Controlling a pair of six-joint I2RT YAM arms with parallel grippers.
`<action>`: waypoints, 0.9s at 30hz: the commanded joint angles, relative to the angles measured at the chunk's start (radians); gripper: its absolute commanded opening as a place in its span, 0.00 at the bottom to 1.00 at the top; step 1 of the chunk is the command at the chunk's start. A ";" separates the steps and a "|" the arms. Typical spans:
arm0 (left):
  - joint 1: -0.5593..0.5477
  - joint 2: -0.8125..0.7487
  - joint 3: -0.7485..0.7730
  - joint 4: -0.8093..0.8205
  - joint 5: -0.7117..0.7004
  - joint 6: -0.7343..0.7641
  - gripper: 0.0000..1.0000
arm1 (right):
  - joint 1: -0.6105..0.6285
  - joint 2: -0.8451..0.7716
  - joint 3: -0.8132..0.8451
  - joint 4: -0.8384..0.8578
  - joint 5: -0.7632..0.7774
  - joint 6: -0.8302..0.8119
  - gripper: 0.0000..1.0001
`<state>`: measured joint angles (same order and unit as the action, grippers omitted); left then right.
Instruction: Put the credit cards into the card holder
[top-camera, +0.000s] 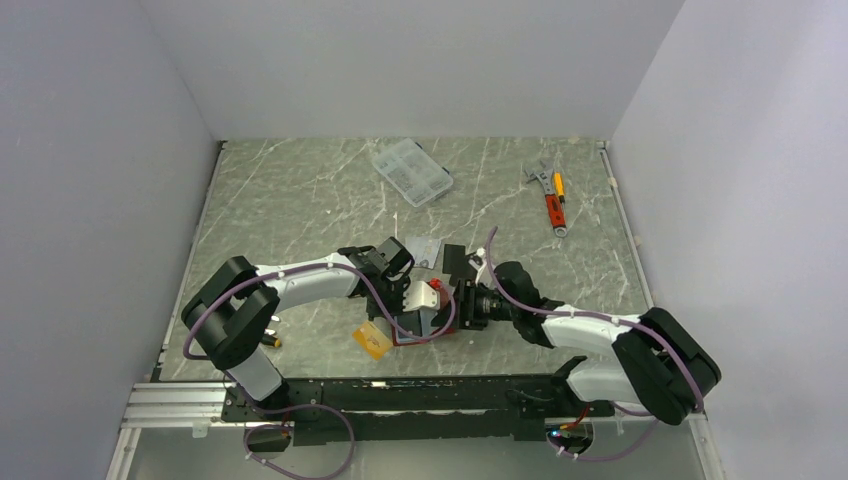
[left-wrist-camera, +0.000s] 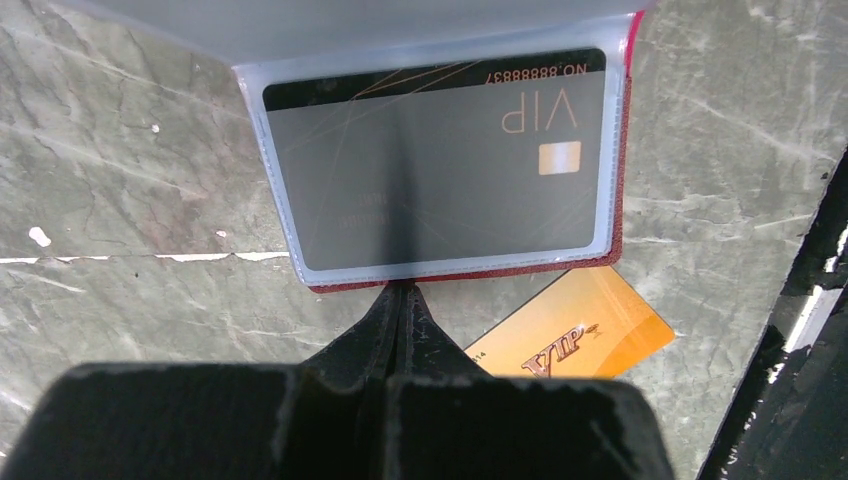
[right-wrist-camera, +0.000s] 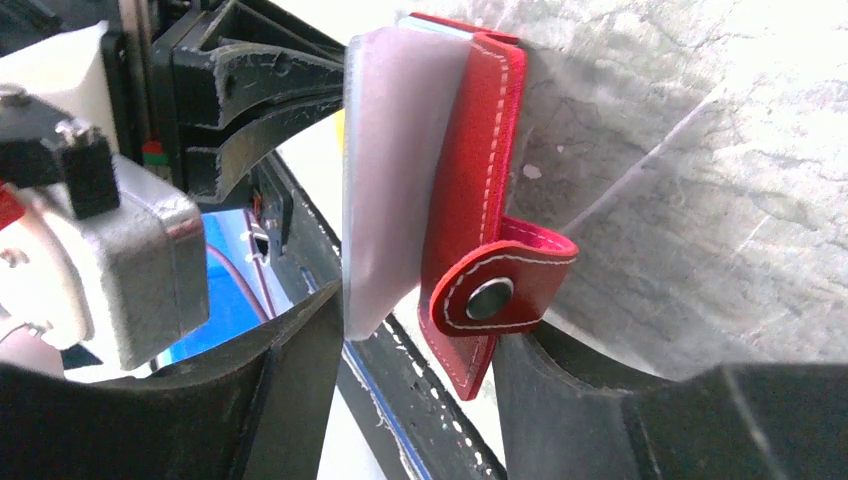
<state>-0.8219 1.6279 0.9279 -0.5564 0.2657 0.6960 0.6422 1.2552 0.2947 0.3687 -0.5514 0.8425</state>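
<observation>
The red card holder (top-camera: 425, 337) lies open on the marble table, one half flat and one half raised. In the left wrist view a grey credit card (left-wrist-camera: 440, 170) sits inside a clear sleeve of the card holder (left-wrist-camera: 620, 190). An orange credit card (left-wrist-camera: 600, 330) lies flat on the table just beside it, also visible from above (top-camera: 372, 341). My left gripper (left-wrist-camera: 402, 292) is shut, its tips against the holder's near edge, and sits left of the holder in the top view (top-camera: 408, 298). My right gripper (right-wrist-camera: 420, 320) straddles the raised cover (right-wrist-camera: 470, 150) and its translucent sleeve (right-wrist-camera: 385, 150), one finger touching each.
A black folding wallet (top-camera: 455, 262) and a silver card (top-camera: 425, 248) lie just behind the grippers. Farther back are a clear compartment box (top-camera: 411, 171), a red-handled wrench and a yellow tool. The black front rail (top-camera: 400, 385) runs close in front of the holder.
</observation>
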 joint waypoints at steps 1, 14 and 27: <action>-0.019 0.007 -0.002 0.028 0.077 0.011 0.00 | -0.019 -0.079 -0.023 0.014 -0.009 -0.007 0.56; -0.020 0.010 0.011 0.017 0.075 0.013 0.00 | -0.046 -0.051 -0.041 0.069 -0.014 0.021 0.55; -0.019 0.014 0.018 0.007 0.069 0.014 0.00 | -0.032 -0.137 -0.049 0.068 0.009 0.042 0.59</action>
<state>-0.8268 1.6287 0.9279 -0.5533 0.2741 0.6991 0.5991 1.1553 0.2344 0.3767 -0.5541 0.8688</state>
